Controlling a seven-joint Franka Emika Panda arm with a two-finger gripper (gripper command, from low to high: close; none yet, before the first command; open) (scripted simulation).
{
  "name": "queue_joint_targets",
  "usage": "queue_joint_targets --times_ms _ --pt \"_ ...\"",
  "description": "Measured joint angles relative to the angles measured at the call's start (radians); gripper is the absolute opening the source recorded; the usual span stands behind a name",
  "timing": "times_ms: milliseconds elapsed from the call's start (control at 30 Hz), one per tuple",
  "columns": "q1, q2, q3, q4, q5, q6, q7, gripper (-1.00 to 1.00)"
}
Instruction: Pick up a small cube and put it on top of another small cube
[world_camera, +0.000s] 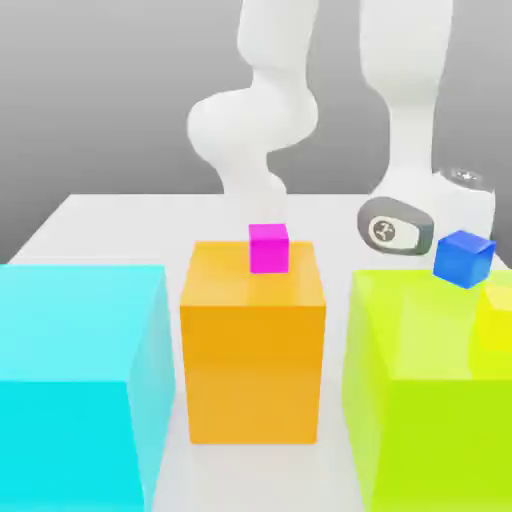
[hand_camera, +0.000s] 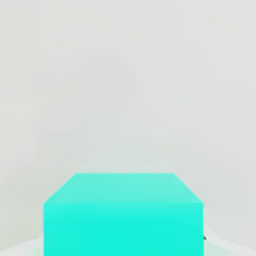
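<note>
Exterior view, worked from its left to its right; landmark, the orange block (world_camera: 253, 340).

To its left, a narrow gap apart: big cyan block (world_camera: 65, 400), cut by the frame edge. Orange block upright on a pale surface (world_camera: 255, 483). On its top, toward the far edge and right of centre, sits the magenta cube (world_camera: 269, 248), small and upright. Behind the orange block rises part of the white arm (world_camera: 262, 120).

Right of the landmark and farther back: the gripper (world_camera: 425, 218), its housing white with a dark-rimmed oval patch. Cannot tell whether it stands apart, together or clamped on anything. Nearer, right of the landmark: big lime block (world_camera: 440, 440). At its far edge, the blue cube (world_camera: 464, 259), small, turned cornerwise, overlapping the housing's outline; contact unclear. Farthest right of the landmark, the yellow cube (world_camera: 497, 317), small, cut by the frame edge, against the lime block's top.

Hand view: turquoise block (hand_camera: 123, 220), squared to the camera. Its place relative to the orange block: cannot tell.
</note>
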Motion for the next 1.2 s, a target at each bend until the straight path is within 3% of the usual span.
queue_joint_targets --times_ms 233,467,900,1200 --pt "-0.086 -0.127 0.123 -0.02 0.142 -0.098 -0.102 -1.0" --pt "-0.08 -0.23 0.148 -0.042 0.249 -0.189 -0.169 -1.0" --pt "-0.026 -0.36 0.136 0.33 0.305 -0.72 -0.128 -1.0" --pt "-0.056 -0.545 0.009 0.362 0.26 -0.924 -0.493 -1.0"
